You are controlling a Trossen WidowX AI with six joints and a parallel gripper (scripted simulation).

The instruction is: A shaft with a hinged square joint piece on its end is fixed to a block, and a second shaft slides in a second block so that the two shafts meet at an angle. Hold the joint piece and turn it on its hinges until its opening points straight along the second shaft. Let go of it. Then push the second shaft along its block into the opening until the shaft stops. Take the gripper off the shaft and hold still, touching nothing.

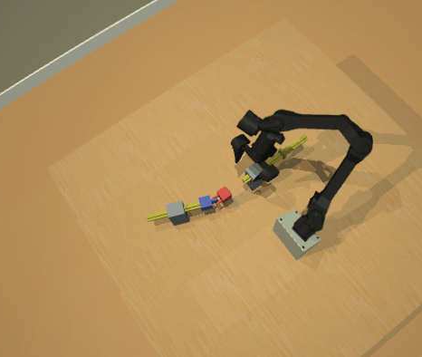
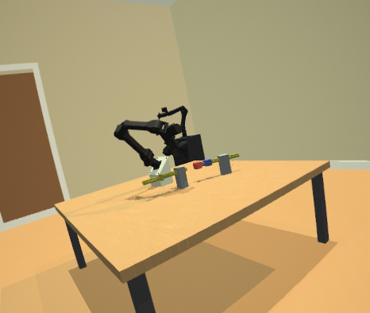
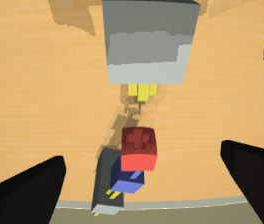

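The red joint piece hangs on hinges from the blue part on the first shaft. Its cross-shaped opening faces roughly toward the second shaft, with a gap between them. The second shaft runs through its grey block and has a collar behind it. My gripper is open and empty, tilted above the second block's area. Whether a finger touches the block is unclear.
The first shaft's grey block stands beyond the blue part. The pale arm base stands to one side of the shafts. The arm arches over the second shaft's side of the table.
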